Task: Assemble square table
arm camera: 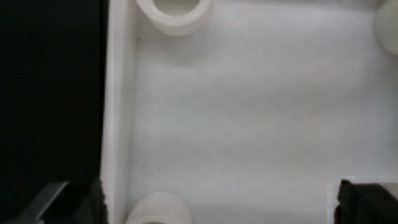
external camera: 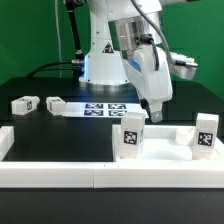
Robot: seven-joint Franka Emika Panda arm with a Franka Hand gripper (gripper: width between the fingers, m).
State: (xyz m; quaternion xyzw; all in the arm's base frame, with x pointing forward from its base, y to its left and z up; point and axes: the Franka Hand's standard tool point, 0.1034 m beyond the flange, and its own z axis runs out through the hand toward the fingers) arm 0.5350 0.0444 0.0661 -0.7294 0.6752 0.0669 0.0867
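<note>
The square table's white top (arm camera: 249, 110) fills the wrist view, with a raised rim (arm camera: 121, 100) and two round corner sockets (arm camera: 171, 10). In the exterior view the top (external camera: 165, 137) lies low by the front rail. A tagged white block stands at each end of it (external camera: 132, 136) (external camera: 205, 134). Whether these blocks are fixed to the top I cannot tell. My gripper (external camera: 154, 116) (arm camera: 210, 205) hangs just above the top. It is open, with one dark fingertip (arm camera: 54, 203) beyond the rim, the other (arm camera: 366, 200) over the white surface, and nothing held. Two small tagged leg blocks (external camera: 25, 103) (external camera: 55, 103) lie at the exterior view's left.
The marker board (external camera: 105, 108) lies flat behind the gripper, in front of the arm's base. Long white border rails (external camera: 60, 172) run along the front and up the exterior view's left side. A dark table surface (external camera: 70, 130) spreads between the leg blocks and the top.
</note>
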